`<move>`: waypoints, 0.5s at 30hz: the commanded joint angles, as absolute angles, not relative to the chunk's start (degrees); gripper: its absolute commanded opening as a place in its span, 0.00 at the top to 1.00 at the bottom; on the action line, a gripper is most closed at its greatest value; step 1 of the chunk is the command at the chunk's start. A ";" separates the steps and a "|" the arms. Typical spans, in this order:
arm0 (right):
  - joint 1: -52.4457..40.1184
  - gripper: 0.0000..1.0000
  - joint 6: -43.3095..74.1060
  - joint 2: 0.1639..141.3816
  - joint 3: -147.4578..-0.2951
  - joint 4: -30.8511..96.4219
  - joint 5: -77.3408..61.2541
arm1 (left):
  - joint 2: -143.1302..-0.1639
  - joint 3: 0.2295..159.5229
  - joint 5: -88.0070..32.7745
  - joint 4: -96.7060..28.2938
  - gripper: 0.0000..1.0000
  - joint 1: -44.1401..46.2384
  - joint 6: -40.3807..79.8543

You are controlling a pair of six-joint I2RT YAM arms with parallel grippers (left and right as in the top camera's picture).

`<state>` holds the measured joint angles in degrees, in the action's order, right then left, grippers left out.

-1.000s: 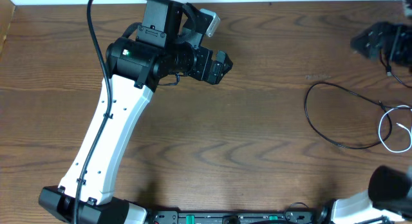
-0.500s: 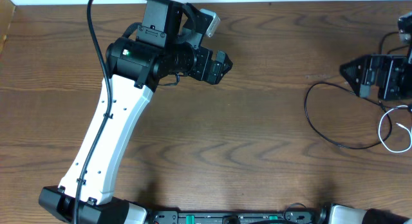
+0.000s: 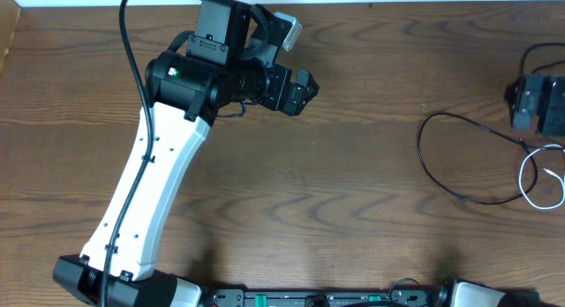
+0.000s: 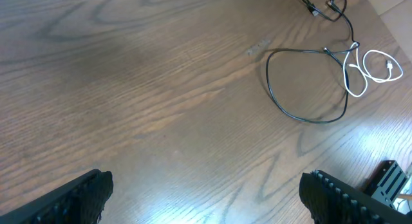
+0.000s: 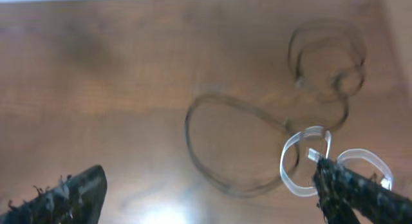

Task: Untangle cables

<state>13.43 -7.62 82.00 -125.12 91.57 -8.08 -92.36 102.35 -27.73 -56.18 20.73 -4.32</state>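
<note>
The two cables lie flat at the right end of the tabletop (image 3: 353, 192), close to the right edge. The black cable (image 3: 418, 153) forms one large open oval. Its long axis runs from far-left to near-right in the overhead view, and its closed arc faces left toward the table centre. The white cable (image 4: 390, 67) lies in small coils just to the right of that oval, side by side from left to right, and crosses the black cable at the oval's right end. One white plug rests inside the outer coil. The right wrist view is blurred, so the order of the strands at the crossing cannot be determined. The left end effector (image 3: 298, 91) is held at the far left-centre, well apart from the cables, with its jaws spread wide and nothing between them. The right end effector (image 3: 538, 104) is at the far right, just beyond the crossing, likewise released and empty. Both cords are judged to be light, limp and thin. They will probably drag and deform rather than lift as a unit, and they offer little height for a pinch against the wood. The recommended grip points are the left arc of the black oval, which is clear of the white strand, and the outer white coil near its stiffer plug. Avoid gripping at the crossing itself.
</note>
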 commanded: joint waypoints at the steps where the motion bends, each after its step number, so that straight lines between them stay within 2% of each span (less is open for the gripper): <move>1: 10.46 0.01 -7.81 76.88 -122.56 87.26 -7.57 | -92.18 102.59 -27.35 -56.27 0.02 20.56 -4.38; 4: 6.61 0.01 -7.79 71.33 -115.31 79.40 -7.66 | -92.18 102.59 -27.35 -56.27 0.02 20.56 -4.38; 15: -3.27 0.01 -7.77 40.53 -62.61 35.14 -7.88 | -92.18 102.59 -27.35 -56.27 0.02 20.56 -4.38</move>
